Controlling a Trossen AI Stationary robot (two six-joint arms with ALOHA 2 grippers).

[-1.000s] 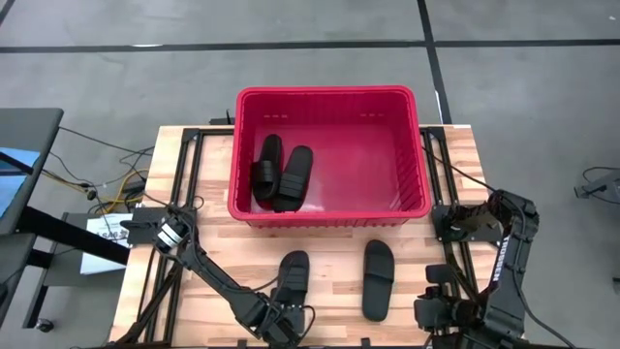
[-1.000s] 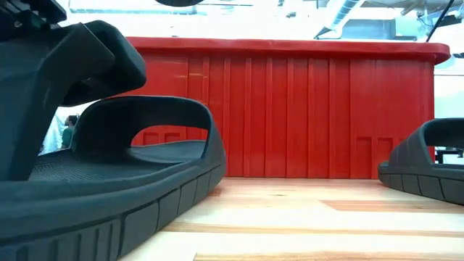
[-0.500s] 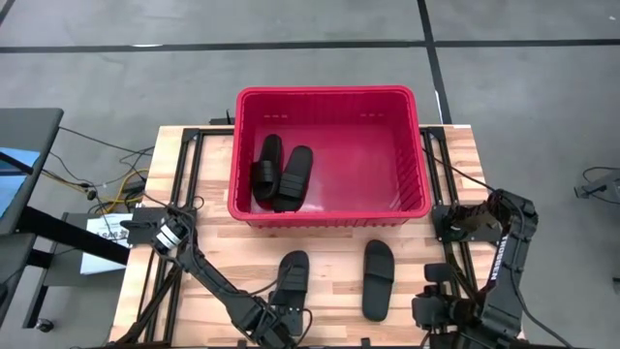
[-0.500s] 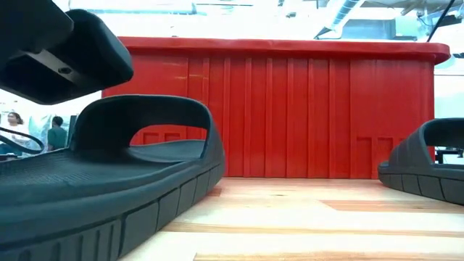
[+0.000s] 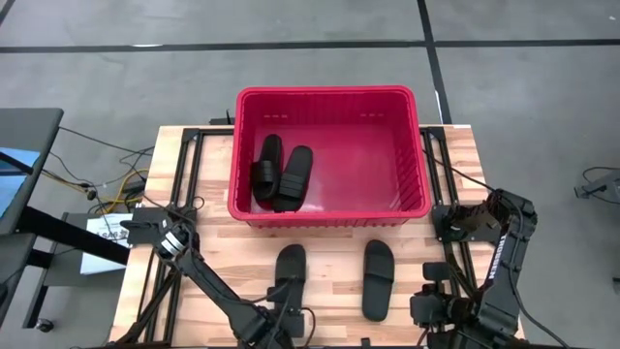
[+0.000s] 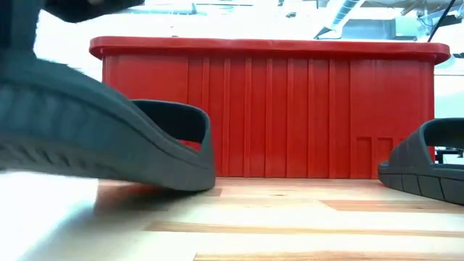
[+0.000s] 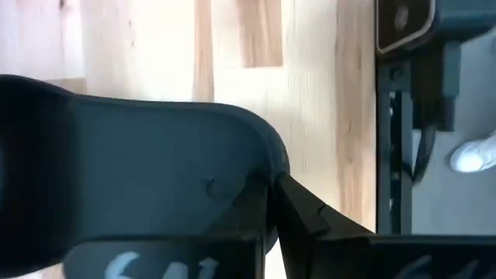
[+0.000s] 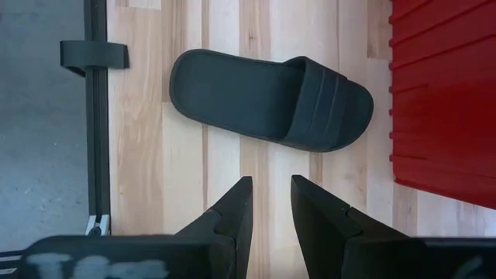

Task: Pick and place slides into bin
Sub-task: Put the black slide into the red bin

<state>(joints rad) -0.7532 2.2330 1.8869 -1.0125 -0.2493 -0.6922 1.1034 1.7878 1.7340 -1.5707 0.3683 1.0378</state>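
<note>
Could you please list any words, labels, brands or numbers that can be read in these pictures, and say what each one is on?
Nothing here can be read.
White paper sheet at the table's left edge, high view: dark print, too small to read.
Left gripper, shut on a slide: pale marks on its body, cut off and blurred.
Right gripper: pale marks on its body, cut off.
Bin and the other slides: no visible lettering.

Left gripper (image 5: 281,315) jaws clamped; right gripper (image 8: 270,203) jaws slightly parted.
</note>
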